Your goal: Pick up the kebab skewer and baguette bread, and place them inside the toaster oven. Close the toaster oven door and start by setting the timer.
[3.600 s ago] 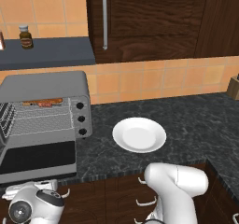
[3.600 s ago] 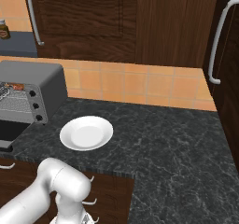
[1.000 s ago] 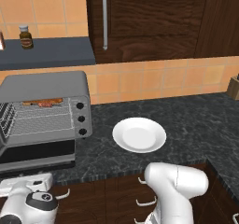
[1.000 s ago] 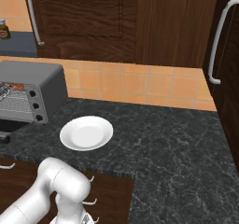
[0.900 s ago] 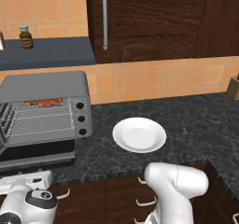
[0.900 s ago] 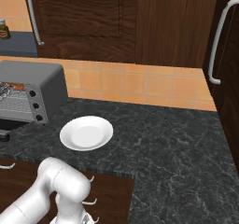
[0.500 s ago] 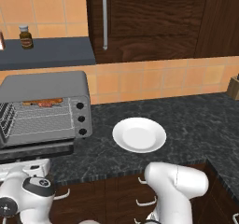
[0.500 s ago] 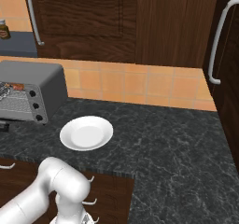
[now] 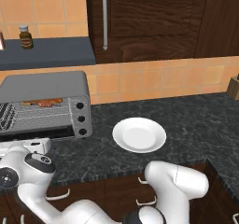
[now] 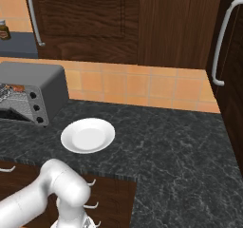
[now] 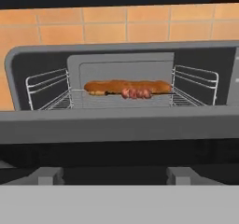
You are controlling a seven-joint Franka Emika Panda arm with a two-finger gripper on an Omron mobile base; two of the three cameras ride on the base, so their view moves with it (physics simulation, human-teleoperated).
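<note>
Two foods inside the big grey metal toaster oven [image 9: 44, 104]: long orange-brown baguette bread [image 11: 126, 86] across the wire rack, kebab skewer with dark red chunks [image 11: 136, 93] just before it | dark glass toaster oven door [image 11: 116, 124] partly raised | gripper [image 11: 114, 175] below door edge, fingers apart, nothing held | round white plate [image 9: 139, 134] on black counter [image 10: 180, 141].

The toaster oven [image 9: 44, 104] is cut off at the left edge.

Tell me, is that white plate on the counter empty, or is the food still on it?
Empty. The white plate is bare on the dark counter; the baguette bread and kebab skewer lie on the rack inside the toaster oven.
</note>
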